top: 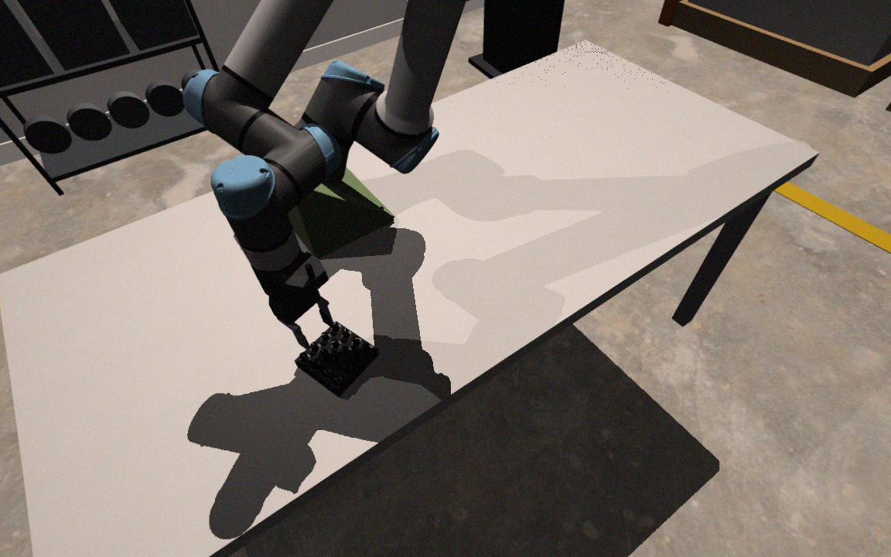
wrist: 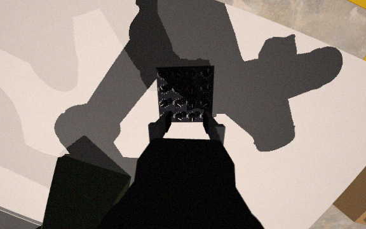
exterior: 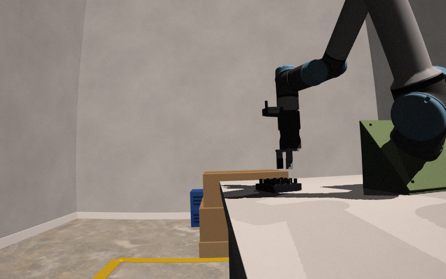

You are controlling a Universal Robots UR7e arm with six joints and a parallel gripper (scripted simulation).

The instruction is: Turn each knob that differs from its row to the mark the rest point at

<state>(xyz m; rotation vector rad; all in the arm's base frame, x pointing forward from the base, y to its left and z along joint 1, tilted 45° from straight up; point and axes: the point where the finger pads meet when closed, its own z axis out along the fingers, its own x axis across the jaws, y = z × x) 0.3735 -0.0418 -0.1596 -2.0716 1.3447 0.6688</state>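
One counter (top: 158, 332) (exterior: 338, 235) (wrist: 297, 178): pale-topped, crossed by the arm's shadows
Green mount (top: 338, 214) (exterior: 378, 155) (wrist: 84, 191): on the counter, under the arm
Gripper (top: 315, 335) (exterior: 284, 168) (wrist: 187, 117): fully open, grasping nothing, above the knob box
Knob box (top: 341, 377) (exterior: 280, 187) (wrist: 185, 67): upright on the counter, partly shaded
Knobs: most directions too dark to read

The knob box (top: 339, 360) (exterior: 278, 187) (wrist: 185, 93) rests on the table (top: 123, 311) (exterior: 321, 225) (wrist: 297, 178)

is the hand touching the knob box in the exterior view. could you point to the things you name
No, the hand (top: 315, 335) (exterior: 284, 168) (wrist: 187, 117) hangs above the knob box (top: 338, 374) (exterior: 287, 187) (wrist: 184, 93), with wall visible between them.
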